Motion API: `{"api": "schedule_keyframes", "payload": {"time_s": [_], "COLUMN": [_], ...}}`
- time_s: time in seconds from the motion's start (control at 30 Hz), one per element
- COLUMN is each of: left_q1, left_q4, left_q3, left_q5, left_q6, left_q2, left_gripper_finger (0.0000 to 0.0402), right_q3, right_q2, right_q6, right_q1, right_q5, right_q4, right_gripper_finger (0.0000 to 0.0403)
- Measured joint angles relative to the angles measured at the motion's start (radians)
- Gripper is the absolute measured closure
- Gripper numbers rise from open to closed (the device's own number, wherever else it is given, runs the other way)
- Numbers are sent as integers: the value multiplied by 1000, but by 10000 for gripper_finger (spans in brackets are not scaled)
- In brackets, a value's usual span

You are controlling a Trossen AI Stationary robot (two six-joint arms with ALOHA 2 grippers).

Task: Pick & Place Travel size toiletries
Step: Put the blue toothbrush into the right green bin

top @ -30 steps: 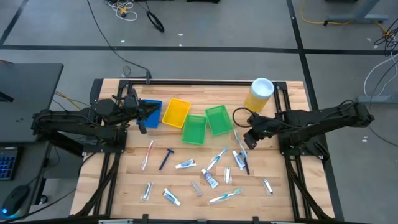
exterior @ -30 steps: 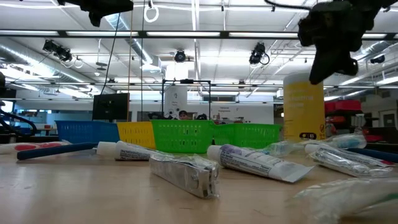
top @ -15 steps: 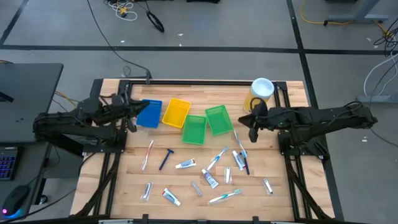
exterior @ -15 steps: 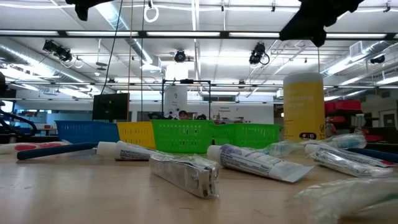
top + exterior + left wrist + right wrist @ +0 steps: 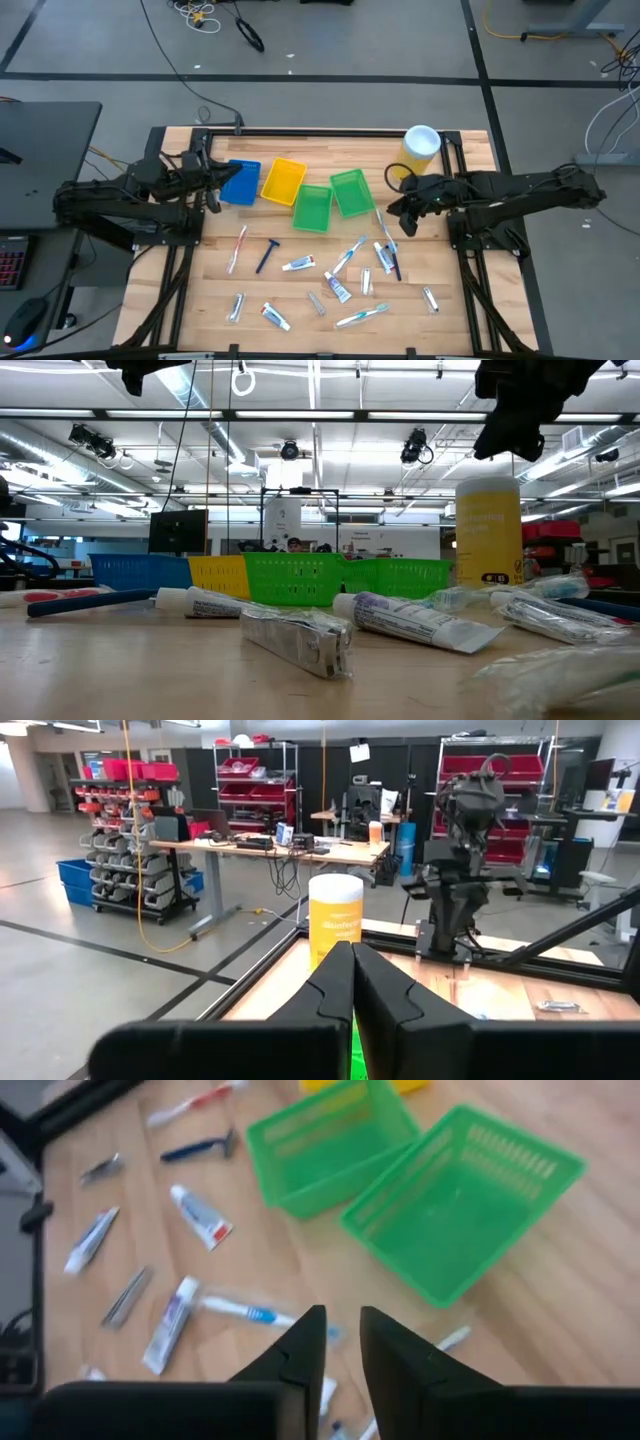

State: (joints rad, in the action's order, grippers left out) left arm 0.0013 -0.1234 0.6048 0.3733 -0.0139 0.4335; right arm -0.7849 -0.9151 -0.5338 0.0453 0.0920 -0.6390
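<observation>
The travel size toiletries lie loose on the table's near half: a red-and-white toothbrush, a dark blue razor, white toothpaste tubes, silvery nail clippers and a blue toothbrush. My right gripper hangs in the air right of the green bins and above the rightmost items. Its fingers are a narrow gap apart and hold nothing. My left gripper hovers at the blue bin's left side, shut and empty.
Blue, yellow and two green bins stand in a row across the table's middle. A tall yellow canister with a white lid stands at the far right corner. Black frame rails run along the table's edges.
My right gripper rose and swung toward the far edge, then came part of the way back down and toward the near edge, tipping downward again. My left gripper drew back from over the blue bin toward the table's left edge. No item moved.
</observation>
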Motion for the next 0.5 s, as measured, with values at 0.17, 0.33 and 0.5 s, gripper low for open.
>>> {"api": "schedule_keyframes", "payload": {"time_s": [0.17,0.33,0.5], "left_q1": [0,0,0], "left_q4": [1,0,0], "left_q3": [0,0,0], "left_q5": [0,0,0], "left_q6": [-4,-27,-27], "left_q2": [0,0,0], "left_gripper_finger": [384,389,394], "right_q3": [0,0,1], "right_q2": [-37,-91,-177], "right_q6": [42,-23,-112], "right_q1": [0,1,17], "right_q5": [-16,-20,-69], "right_q4": [-5,-40,-95], "right_gripper_finger": [279,237,212]}}
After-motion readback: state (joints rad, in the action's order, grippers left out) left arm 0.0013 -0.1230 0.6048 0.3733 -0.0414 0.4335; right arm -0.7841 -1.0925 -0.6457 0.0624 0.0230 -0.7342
